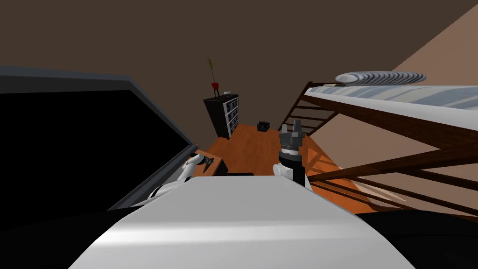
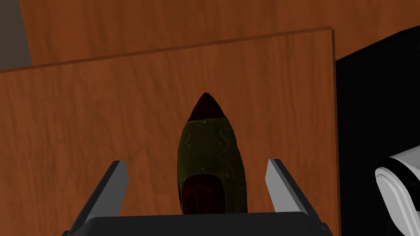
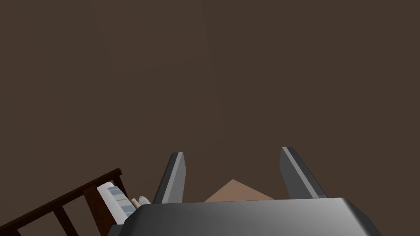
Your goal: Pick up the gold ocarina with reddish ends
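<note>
The ocarina (image 2: 211,155) is olive-gold with dark reddish ends and lies flat on a small wooden table top (image 2: 102,123). My left gripper (image 2: 196,163) is open and low over it, with one finger on each side of the ocarina's near end and a gap to both. One pointed reddish tip points away from the hand. In the head view the left gripper (image 1: 205,161) hangs over that small table (image 1: 215,167), close to my left side. My right gripper (image 1: 291,128) is raised in front of me, open (image 3: 232,152) and holding nothing.
A dark frame around a large black area (image 1: 84,154) stands close on the left. A wooden bunk bed (image 1: 397,116) with slanted rails runs along the right. A dark shelf unit (image 1: 224,114) with a red potted plant and a small dark basket (image 1: 264,125) stand on the wooden floor (image 1: 252,149) farther back.
</note>
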{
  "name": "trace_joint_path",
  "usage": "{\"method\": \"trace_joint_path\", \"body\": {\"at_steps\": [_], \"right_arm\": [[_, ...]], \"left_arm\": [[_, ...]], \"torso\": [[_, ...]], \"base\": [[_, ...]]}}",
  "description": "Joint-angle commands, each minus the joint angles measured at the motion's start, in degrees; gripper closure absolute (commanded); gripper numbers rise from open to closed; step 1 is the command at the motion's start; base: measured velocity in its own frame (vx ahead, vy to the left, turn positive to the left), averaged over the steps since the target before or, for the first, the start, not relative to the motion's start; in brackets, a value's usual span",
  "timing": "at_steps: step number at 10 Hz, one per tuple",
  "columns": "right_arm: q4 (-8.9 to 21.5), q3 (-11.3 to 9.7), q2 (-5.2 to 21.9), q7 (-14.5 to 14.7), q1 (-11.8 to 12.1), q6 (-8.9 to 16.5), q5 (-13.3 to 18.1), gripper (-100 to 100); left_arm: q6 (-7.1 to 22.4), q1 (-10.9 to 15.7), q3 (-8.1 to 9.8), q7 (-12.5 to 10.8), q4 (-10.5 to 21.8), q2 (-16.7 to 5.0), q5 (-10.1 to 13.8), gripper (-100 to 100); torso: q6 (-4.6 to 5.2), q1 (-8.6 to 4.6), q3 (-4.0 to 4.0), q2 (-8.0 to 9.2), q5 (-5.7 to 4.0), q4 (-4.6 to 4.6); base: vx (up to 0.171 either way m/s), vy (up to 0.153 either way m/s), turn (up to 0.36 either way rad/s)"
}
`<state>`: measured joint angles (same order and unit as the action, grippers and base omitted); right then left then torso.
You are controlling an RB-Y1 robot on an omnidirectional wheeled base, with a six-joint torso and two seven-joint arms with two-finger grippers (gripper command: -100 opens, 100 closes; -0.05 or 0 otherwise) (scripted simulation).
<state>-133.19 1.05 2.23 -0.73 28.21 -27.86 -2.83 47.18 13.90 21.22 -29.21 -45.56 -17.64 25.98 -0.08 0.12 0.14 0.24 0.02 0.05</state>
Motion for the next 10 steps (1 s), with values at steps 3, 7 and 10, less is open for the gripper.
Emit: {"method": "trace_joint_path", "body": {"at_steps": [3, 7, 10], "right_arm": [[0.0, 0.0, 0.0, 0.0, -0.01, 0.0, 0.0, 0], [0.0, 0.0, 0.01, 0.0, -0.01, 0.0, 0.0, 0], [0.0, 0.0, 0.0, 0.0, 0.01, 0.0, 0.0, 0]], "left_arm": [[-1.82, 1.34, -0.85, -4.65, 2.2, 0.09, -1.55, -100], [-3.57, 2.62, -1.68, -8.77, 4.27, 0.17, -3.04, -100], [-5.33, 3.9, -2.5, -11.64, 6.34, 0.26, -4.53, -100]], "torso": [[0.03, 0.14, 0.03, 0.04, 0.03, 0.02], [0.03, 0.17, 0.03, 0.05, 0.04, 0.02], [-0.01, -0.11, -0.11, -0.18, -0.03, -0.04]], "base": [[-0.067, 0.06, -0.175], [-0.053, 0.044, -0.129], [-0.04, 0.017, -0.031]]}}
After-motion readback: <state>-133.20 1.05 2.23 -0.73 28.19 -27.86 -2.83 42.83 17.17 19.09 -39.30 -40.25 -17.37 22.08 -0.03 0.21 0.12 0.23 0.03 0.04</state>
